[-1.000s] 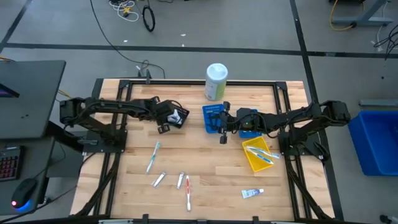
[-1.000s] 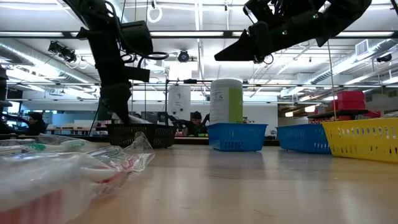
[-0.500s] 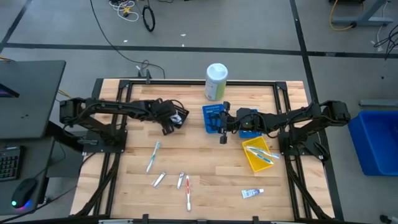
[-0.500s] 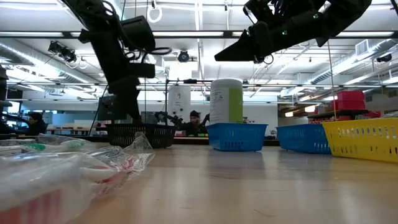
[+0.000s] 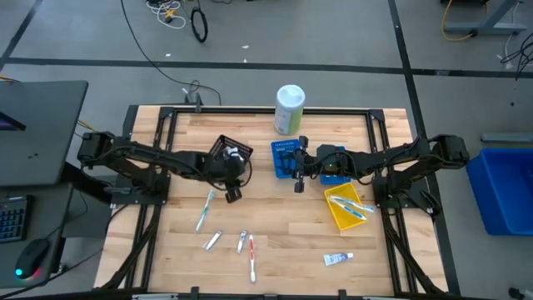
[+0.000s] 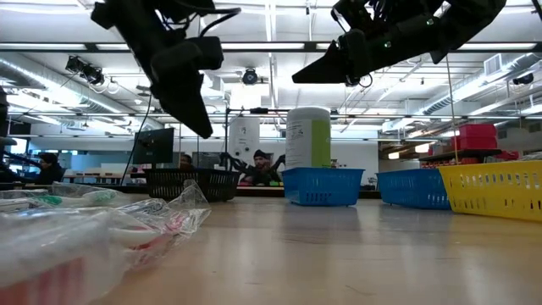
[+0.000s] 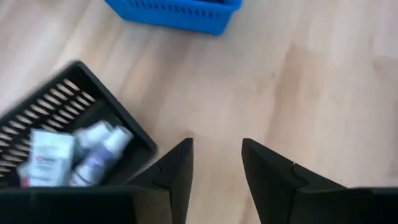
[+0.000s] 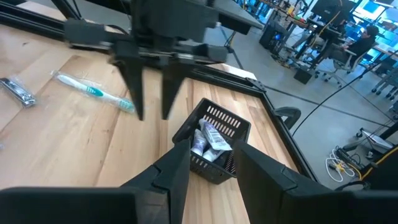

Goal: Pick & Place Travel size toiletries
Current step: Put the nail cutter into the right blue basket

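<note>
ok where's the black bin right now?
High view: the black bin sits left of centre on the table, beside the blue bin, with the left gripper just in front of it.

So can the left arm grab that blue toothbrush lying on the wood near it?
Probably yes. The left gripper hangs open and empty just beside the pale-blue toothbrush, which lies alone on bare table with nothing over it.
</note>
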Available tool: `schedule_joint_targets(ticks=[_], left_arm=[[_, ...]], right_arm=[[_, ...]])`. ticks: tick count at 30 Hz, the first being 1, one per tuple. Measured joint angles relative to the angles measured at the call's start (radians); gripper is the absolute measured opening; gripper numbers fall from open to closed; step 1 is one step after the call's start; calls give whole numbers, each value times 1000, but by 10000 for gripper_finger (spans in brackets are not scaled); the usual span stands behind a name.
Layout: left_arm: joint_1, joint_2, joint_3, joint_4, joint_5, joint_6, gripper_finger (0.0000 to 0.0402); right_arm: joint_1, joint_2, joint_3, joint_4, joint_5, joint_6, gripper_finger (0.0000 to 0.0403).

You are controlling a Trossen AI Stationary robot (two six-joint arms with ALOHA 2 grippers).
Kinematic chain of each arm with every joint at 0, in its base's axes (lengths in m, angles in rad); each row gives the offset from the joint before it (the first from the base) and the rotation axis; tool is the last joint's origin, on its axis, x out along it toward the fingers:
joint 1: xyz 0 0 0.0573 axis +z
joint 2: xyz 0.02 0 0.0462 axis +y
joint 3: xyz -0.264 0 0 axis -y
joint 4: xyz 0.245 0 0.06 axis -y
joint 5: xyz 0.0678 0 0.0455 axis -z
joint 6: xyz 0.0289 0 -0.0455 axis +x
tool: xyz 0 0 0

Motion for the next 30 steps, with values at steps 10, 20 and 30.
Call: schedule_joint_targets(ticks=[10, 20, 30], left_arm=[[-123, 0, 0, -27, 1, -219, 144], [-199, 0, 0, -29, 36, -271, 142], [-272, 10, -9, 66, -3, -354, 142]], right_arm=[[0, 0, 0, 0, 0, 0, 134], [0, 0, 0, 0, 0, 0, 135], [0, 0, 0, 0, 0, 16, 135]])
